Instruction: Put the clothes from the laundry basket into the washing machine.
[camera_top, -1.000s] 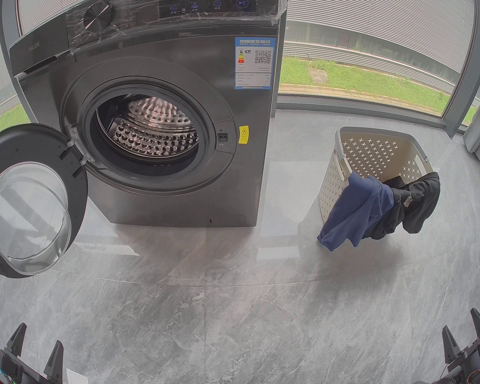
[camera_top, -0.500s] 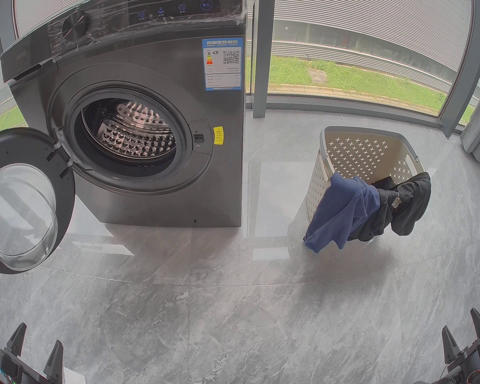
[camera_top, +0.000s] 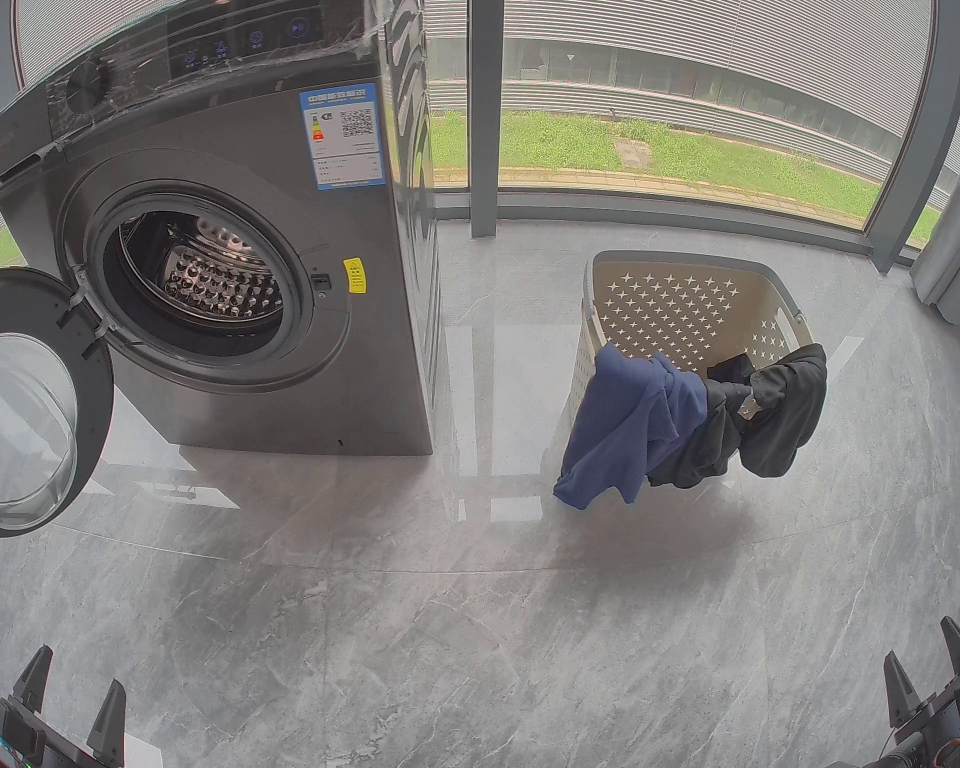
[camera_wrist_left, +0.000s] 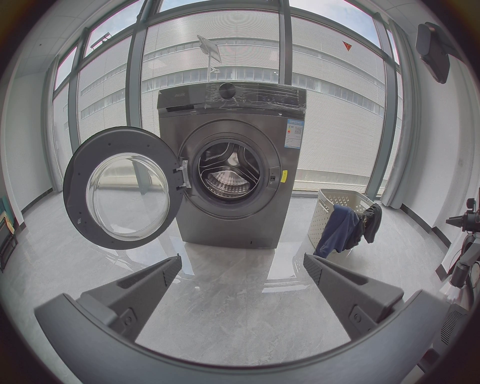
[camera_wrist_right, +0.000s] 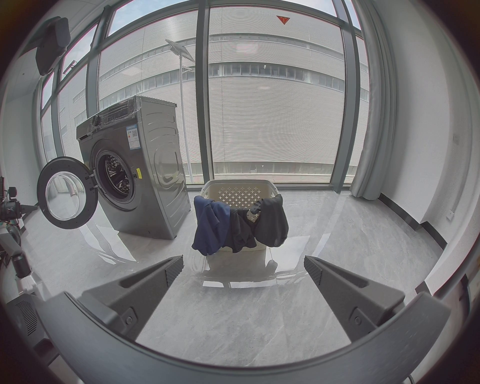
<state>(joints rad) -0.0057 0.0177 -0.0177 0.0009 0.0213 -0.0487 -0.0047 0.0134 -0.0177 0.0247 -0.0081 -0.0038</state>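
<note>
A cream laundry basket (camera_top: 690, 300) stands on the floor at centre right, with a blue garment (camera_top: 625, 420) and a black garment (camera_top: 770, 410) draped over its near rim. The grey washing machine (camera_top: 230, 250) stands at the left, its round door (camera_top: 40, 400) swung open and its drum (camera_top: 205, 280) holding nothing visible. My left gripper (camera_top: 72, 692) sits low at the bottom left, open and holding nothing. My right gripper (camera_top: 925, 665) is at the bottom right, open too. Both are far from the basket (camera_wrist_right: 240, 192) and the machine (camera_wrist_left: 230, 165).
Grey marble floor (camera_top: 480, 620) lies open between me and the basket. Tall windows (camera_top: 680, 100) run behind the machine and basket. A curtain (camera_top: 940, 270) hangs at the far right.
The whole head view has shifted left in the picture, so the camera moved sideways to the right. Neither gripper has moved within the view, and the clothes lie as before.
</note>
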